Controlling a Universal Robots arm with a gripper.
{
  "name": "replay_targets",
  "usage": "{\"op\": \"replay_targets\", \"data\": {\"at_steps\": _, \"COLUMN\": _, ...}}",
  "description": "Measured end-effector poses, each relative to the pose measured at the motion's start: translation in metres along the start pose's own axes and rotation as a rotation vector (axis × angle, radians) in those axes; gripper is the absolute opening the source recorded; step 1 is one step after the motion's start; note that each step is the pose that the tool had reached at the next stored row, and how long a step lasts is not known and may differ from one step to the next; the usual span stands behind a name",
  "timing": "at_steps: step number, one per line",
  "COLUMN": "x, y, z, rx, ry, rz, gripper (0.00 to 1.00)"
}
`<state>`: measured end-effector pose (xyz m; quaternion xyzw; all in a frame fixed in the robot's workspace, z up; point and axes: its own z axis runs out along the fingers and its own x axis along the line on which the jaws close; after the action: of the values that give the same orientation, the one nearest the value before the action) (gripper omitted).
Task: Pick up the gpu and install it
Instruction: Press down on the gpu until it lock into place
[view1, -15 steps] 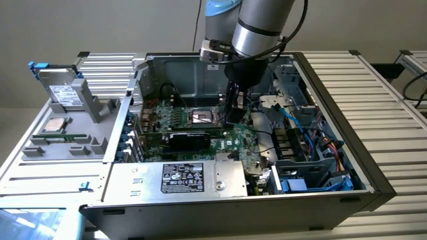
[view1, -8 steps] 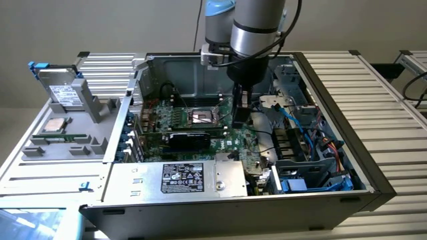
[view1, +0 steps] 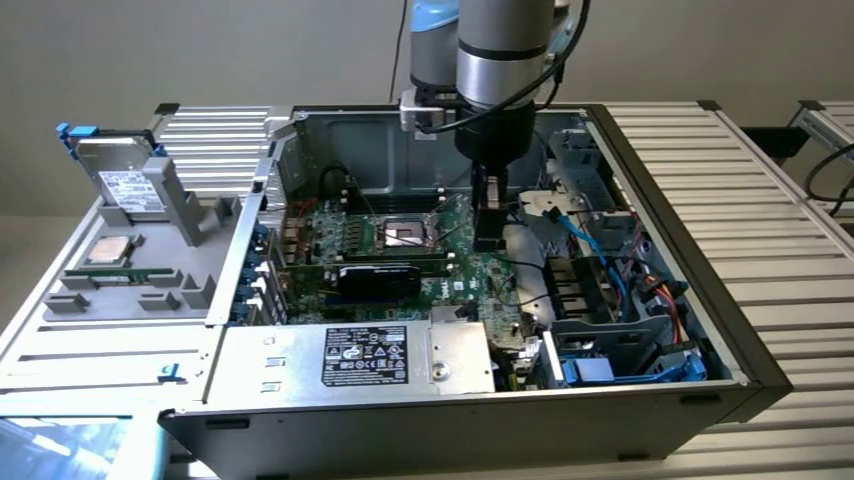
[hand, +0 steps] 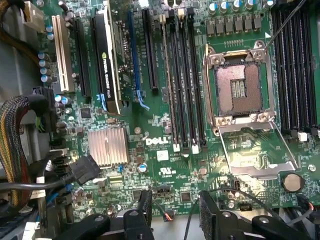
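Observation:
The gpu (view1: 383, 276) stands on edge in an expansion slot of the green motherboard (view1: 454, 285) inside the open computer case. In the wrist view the gpu (hand: 108, 55) shows as a black cooler with green lettering, seated between the black slots. My gripper (view1: 489, 238) hangs above the board to the exterior view's right of the card, apart from it. In the wrist view my gripper (hand: 177, 215) is open, its black fingers (hand: 146, 207) spread with nothing between them.
An open CPU socket (hand: 237, 90) and memory slots (hand: 182, 85) lie beside the card. A silver heatsink (hand: 107, 145) and cable bundles (hand: 20, 150) sit nearby. The power supply (view1: 354, 355) fronts the case. A grey parts fixture (view1: 127, 265) stands at the exterior view's left.

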<state>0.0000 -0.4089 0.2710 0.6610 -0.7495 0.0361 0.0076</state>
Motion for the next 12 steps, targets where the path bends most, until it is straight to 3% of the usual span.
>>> {"op": "replay_targets", "data": {"at_steps": 4, "x": 0.001, "y": 0.0104, "z": -0.0035, "rx": -0.0015, "ry": 0.0007, "rz": -0.001, "gripper": 0.51}}
{"op": "replay_targets", "data": {"at_steps": 9, "x": 0.005, "y": 0.0306, "z": -0.0194, "rx": -0.0010, "ry": 0.0032, "rz": -0.003, "gripper": 0.51}}
{"op": "replay_targets", "data": {"at_steps": 12, "x": 0.008, "y": 0.0439, "z": -0.0230, "rx": -0.0009, "ry": 0.0029, "rz": -0.003, "gripper": 0.51}}
